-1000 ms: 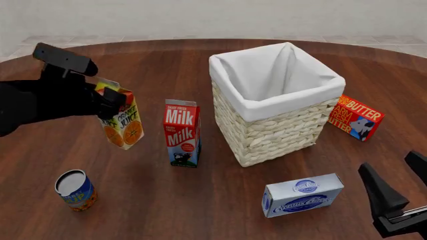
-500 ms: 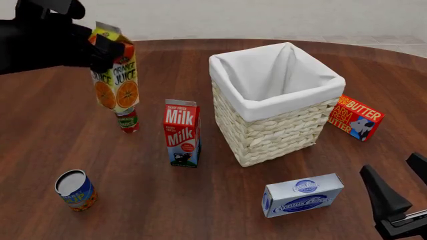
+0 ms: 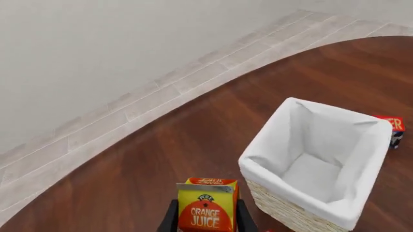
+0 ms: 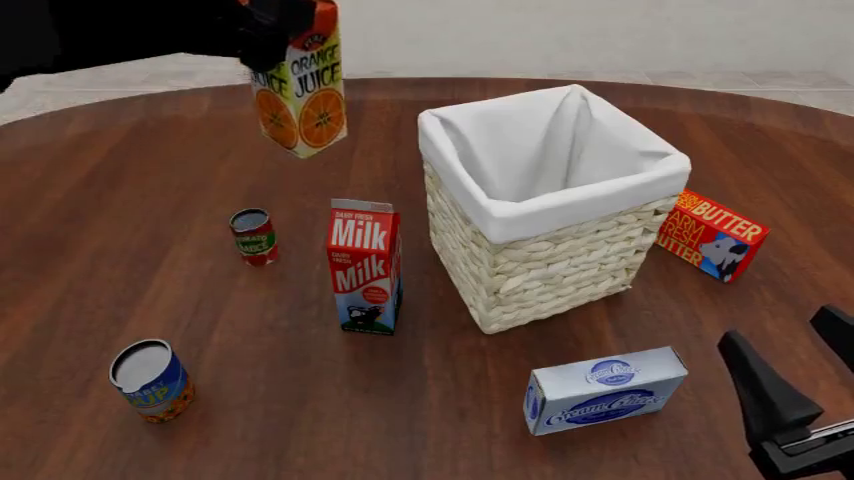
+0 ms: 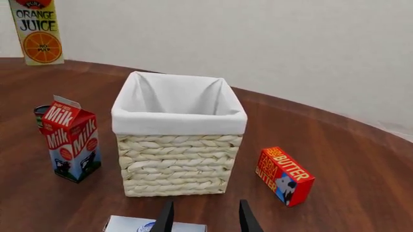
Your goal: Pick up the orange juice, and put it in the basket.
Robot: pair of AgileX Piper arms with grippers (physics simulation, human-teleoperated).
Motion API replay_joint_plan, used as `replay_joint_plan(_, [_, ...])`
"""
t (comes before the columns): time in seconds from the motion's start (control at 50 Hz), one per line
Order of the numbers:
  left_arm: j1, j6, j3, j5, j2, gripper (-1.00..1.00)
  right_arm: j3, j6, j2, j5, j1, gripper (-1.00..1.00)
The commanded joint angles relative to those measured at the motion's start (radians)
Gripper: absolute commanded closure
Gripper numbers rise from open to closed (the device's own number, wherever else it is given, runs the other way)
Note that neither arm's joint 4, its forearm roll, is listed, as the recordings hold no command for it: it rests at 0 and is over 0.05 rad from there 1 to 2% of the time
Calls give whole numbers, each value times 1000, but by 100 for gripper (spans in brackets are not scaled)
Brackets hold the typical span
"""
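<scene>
Our left gripper (image 3: 206, 220) is closed on the orange juice (image 4: 302, 92), with one black finger on each side of the carton. We hold the carton high in the air, well above the table (image 4: 160, 250) and off to the left of the basket (image 4: 550, 215). Our right gripper (image 5: 203, 220) is open, low by the near edge. The table is round, dark brown wood. Behind it we see a pale tiled floor (image 3: 96, 130) and a plain white wall (image 3: 96, 48).

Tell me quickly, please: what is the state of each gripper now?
Left gripper: closed on the orange juice, lifted above the table.
Right gripper: open, holding nothing.
</scene>
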Motion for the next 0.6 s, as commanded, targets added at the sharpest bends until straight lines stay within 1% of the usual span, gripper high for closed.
replay_joint_plan(0.02, [-71, 21, -83, -32, 61, 100, 0, 1, -3, 2, 3, -100])
replay_joint_plan(0.14, [-121, 31, -137, -37, 94, 100, 0, -1, -4, 3, 9, -100])
replay_joint_plan(0.26, [-174, 40, -157, -39, 107, 100, 0, 1, -15, 12, 14, -100])
replay_joint_plan(0.38, [-200, 51, -183, -39, 123, 100, 0, 3, -12, 9, 17, -100])
replay_joint_plan(0.54, [-233, 48, -192, -56, 141, 100, 0, 3, -13, 10, 23, -100])
replay_joint_plan(0.6, [-254, 35, -189, -74, 147, 100, 0, 3, -11, 8, 25, -100])
